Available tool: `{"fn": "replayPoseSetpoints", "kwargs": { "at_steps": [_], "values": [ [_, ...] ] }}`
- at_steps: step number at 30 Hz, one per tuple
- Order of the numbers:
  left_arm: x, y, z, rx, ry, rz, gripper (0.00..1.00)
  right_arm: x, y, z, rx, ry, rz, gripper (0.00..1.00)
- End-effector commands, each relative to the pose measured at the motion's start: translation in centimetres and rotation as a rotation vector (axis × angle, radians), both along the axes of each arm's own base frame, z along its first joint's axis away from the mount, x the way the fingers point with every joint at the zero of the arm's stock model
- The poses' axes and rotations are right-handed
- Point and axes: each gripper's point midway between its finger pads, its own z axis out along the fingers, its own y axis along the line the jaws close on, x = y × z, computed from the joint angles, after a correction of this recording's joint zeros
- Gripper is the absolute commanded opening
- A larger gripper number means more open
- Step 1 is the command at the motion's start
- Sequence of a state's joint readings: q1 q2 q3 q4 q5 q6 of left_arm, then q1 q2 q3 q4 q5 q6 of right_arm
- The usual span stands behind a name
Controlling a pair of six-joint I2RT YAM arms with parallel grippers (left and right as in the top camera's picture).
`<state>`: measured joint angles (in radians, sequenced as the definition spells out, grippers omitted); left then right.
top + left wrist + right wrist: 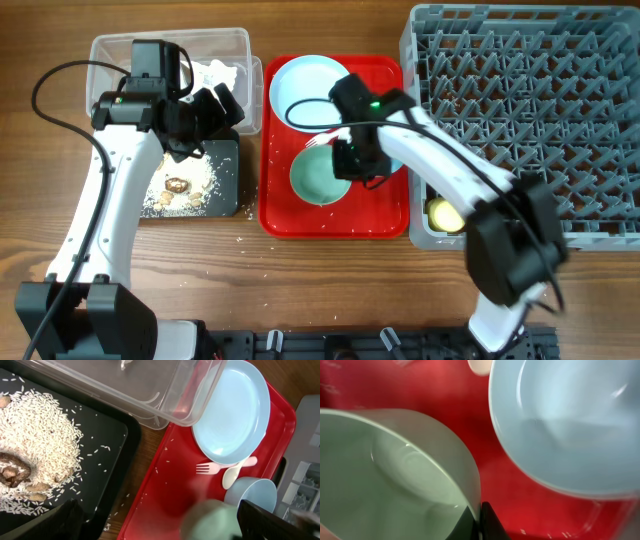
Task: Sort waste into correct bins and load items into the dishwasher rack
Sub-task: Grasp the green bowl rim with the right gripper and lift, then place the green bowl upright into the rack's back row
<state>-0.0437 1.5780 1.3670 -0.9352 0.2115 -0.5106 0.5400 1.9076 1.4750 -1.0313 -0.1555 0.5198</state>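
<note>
R gripper (479,521) nips pale green bowl (395,485) rim; thin hold may slip & bump pale blue bowl (570,425) just beside. L gripper (160,517) gapes, empty.

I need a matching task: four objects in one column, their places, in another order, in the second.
1. pale blue round plate
2. pale green bowl
3. small yellow cup
4. brownish-white loose food scraps

A. in the shallow black rectangular tray
B. in a corner of the large grey plastic rack
C. on the flat red serving tray, nearer the robot bases
D. on that tray, beside the clear plastic rectangular tub

Pairs: 1-D, 2-C, 3-B, 4-A
</note>
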Motion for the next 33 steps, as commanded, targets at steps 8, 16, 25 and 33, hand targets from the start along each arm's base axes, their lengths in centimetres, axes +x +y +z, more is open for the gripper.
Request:
{"fn": "replayPoseSetpoints", "kwargs": {
  "at_steps": [8,16,25,33],
  "values": [
    [0.2,0.0,1.5,-0.006,-0.043,-0.006,1.0,1.5,-21.0,21.1,-0.523,-0.732,-0.596,0.04],
    [0.2,0.0,1.5,-0.006,-0.043,-0.006,1.0,9.2,-24.3,21.5,-0.885,-0.95,-0.665,0.04],
    [0.2,0.0,1.4,-0.006,-0.043,-0.006,1.0,20.4,-23.0,16.3,-1.18,-1.01,-0.421,0.04],
    [0.2,0.0,1.5,-0.006,-0.043,-0.006,1.0,22.7,-22.5,10.5,-1.259,-0.942,-0.293,0.04]
  ]
}}
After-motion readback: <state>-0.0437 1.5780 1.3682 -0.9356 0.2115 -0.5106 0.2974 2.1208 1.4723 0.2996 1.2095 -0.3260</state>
